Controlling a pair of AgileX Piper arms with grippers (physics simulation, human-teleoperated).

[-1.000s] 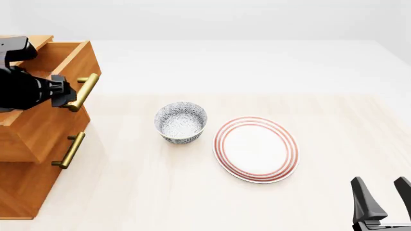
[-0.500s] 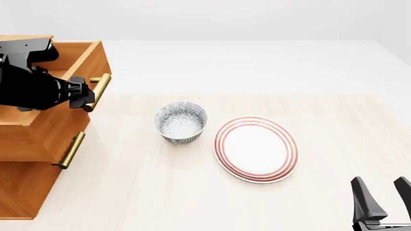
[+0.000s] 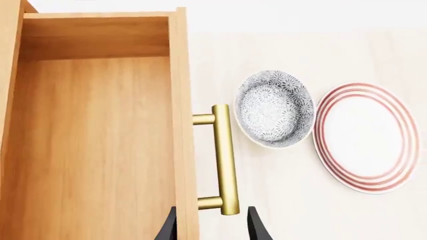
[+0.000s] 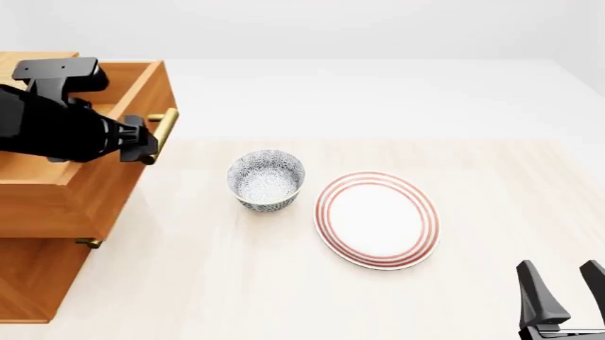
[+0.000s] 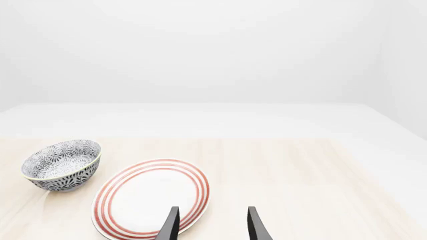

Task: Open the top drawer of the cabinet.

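The cabinet stands at the table's left edge. Its top drawer is pulled far out, and the left wrist view shows its bare wooden inside. The brass handle sticks out from the drawer front. My left gripper is at the near end of the handle. Its fingers are spread either side of the handle and the drawer front, with a gap showing beside the bar. My right gripper is open and empty at the near right, and it also shows in the right wrist view.
A patterned bowl stands just right of the open drawer. A white plate with red rings lies beside it. Only the tip of a lower drawer's handle shows under the top drawer.
The top drawer has slid further out to the right with my left gripper at its handle. It now covers most of the handle below. The right arm has not moved.
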